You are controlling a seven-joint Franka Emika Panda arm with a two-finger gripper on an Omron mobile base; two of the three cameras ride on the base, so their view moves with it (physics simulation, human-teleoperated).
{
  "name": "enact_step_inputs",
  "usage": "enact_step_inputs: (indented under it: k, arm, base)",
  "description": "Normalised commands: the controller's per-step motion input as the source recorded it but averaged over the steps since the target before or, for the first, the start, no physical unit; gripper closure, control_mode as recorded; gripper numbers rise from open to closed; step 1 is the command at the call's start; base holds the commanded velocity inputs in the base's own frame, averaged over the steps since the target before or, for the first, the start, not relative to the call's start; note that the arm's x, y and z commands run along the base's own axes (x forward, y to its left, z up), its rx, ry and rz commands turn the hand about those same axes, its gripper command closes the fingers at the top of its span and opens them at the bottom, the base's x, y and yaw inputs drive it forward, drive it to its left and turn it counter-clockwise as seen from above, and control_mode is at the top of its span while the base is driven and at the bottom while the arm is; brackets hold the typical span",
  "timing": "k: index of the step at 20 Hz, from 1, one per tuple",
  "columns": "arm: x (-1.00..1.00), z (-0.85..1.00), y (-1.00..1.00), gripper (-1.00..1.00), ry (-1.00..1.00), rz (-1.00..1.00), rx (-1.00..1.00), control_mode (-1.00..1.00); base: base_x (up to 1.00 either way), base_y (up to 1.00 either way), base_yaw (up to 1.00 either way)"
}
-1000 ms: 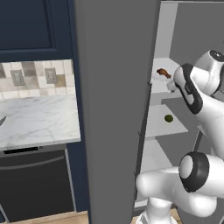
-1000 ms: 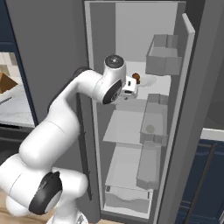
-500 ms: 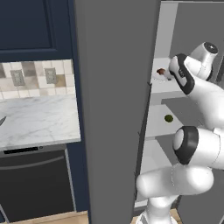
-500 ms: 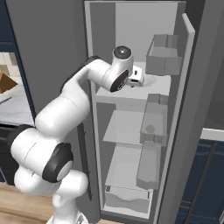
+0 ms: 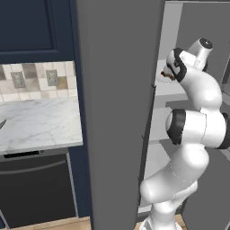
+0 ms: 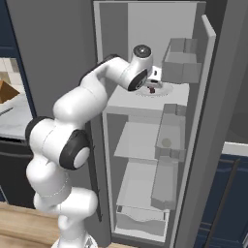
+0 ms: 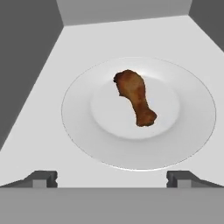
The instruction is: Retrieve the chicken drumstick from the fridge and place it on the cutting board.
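Since a second ago I've swung the arm further into the fridge point(image 6: 145, 58); my pincer point(image 7: 112, 177) now hangs spread and empty above the drumstick point(image 7: 134, 97), which lies mid-plate point(image 7: 78, 127) on the top shelf point(image 7: 65, 52). Grasp comes next, I judge. Shelf walls sit well apart either side; a door bin point(image 6: 180, 60) crowds the right.

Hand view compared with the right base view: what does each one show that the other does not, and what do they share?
Hand view alone: the whole chicken drumstick, lying in the middle of a white round plate, and the open claw with its fingertips apart. Right base view alone: the white arm reaching into the fridge, the lower shelves and the door bins. Both share: the plate on the upper shelf.
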Motion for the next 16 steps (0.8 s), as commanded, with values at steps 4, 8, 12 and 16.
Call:
enact_step_inputs:
  k: [4,8,12,16]
  arm:
    - [0.59,-0.06,-0.34,-1.00,0.00,0.04,0.00,-1.00]
    - [0.62,-0.15,-0.21,-1.00,0.00,0.02,-0.01,-1.00]
    - [0.59,-0.20,-0.16,-1.00,0.02,0.02,-0.03,-1.00]
    - [0.57,-0.14,-0.05,-1.00,0.02,0.01,-0.03,-1.00]
  base:
    - [0.00,0.00,0.00]
    - [0.00,0.00,0.00]
    - [0.00,0.00,0.00]
    - [0.00,0.00,0.00]
